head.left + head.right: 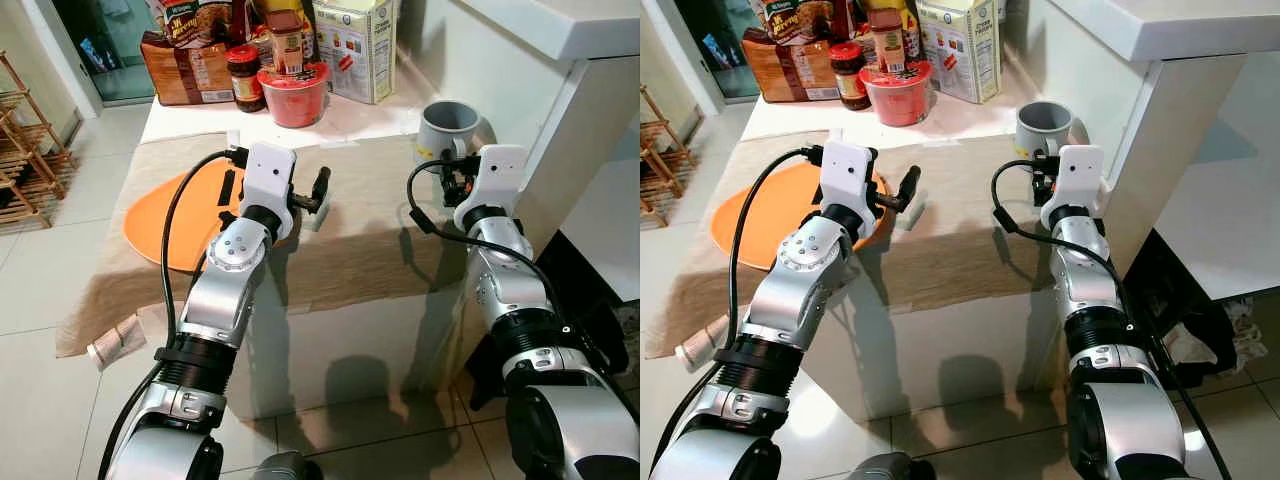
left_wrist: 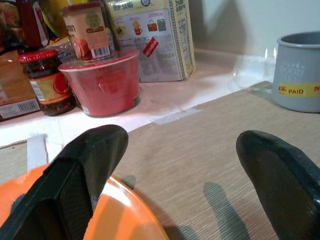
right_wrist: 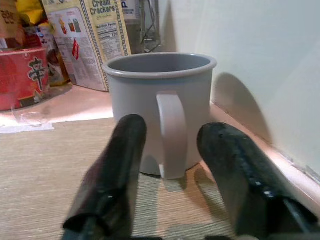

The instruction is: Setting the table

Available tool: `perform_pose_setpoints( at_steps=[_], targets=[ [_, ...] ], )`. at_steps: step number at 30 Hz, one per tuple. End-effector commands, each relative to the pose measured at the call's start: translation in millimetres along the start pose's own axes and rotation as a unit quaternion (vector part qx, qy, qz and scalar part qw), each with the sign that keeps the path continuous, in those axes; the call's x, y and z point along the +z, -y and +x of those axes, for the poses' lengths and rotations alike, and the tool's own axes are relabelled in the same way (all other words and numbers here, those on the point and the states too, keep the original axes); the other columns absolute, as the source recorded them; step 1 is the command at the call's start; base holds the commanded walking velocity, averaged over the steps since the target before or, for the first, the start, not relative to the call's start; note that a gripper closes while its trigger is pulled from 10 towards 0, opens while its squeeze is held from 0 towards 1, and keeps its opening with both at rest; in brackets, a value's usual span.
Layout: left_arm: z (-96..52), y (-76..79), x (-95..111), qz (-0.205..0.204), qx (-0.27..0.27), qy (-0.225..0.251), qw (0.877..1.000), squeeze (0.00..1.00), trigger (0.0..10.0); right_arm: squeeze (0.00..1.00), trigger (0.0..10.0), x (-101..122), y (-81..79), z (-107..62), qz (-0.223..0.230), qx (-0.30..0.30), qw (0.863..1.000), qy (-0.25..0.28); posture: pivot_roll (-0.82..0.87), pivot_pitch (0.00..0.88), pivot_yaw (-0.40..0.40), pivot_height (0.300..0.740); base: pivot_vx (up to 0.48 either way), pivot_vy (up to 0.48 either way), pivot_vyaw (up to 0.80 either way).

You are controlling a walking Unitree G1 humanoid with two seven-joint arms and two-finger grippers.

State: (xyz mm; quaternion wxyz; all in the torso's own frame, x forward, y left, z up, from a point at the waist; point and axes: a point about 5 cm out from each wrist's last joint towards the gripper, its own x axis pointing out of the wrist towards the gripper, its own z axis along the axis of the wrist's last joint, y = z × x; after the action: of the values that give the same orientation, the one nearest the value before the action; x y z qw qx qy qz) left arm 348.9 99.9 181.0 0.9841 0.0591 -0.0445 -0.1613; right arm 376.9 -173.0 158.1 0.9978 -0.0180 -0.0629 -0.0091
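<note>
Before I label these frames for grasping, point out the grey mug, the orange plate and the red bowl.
grey mug [image 3: 160, 95]: right wrist view, front wall above the handle.
orange plate [image 1: 160, 215]: left eye view, bare face.
red bowl [image 2: 102, 82]: left wrist view, side wall.

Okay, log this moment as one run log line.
task: setting the table | left gripper: open, over orange plate edge | right gripper: open, fingers flanking grey mug handle | mug on table runner

A home kitchen corner.
Cracker box [image 1: 357, 45], sauce jar [image 1: 245, 77] and instant noodle cup [image 1: 294, 93] crowd the counter [image 1: 350, 240] above tiled floor [image 1: 40, 290].
</note>
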Motion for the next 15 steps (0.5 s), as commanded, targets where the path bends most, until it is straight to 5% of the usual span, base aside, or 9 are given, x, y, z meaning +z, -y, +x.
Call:
perform_pose_setpoints(
  at_steps=[1,15],
  targets=[
    [-1.2,-0.4,4.6,0.008,-0.005,0.005,1.0,0.0,10.0,0.0,0.0,1.0,-2.3,0.7,0.008,0.0,1.0,0.005,0.22,0.0,0.102,0.74,0.0,0.0,0.0],
    [-0.4,10.2,-6.0,-0.032,-0.01,-0.027,0.999,0.0,10.0,0.0,0.0,-10.4,-3.0,-13.1,0.014,0.001,1.0,-0.001,0.16,0.0,0.098,0.74,0.0,0.0,0.0]
  ],
)
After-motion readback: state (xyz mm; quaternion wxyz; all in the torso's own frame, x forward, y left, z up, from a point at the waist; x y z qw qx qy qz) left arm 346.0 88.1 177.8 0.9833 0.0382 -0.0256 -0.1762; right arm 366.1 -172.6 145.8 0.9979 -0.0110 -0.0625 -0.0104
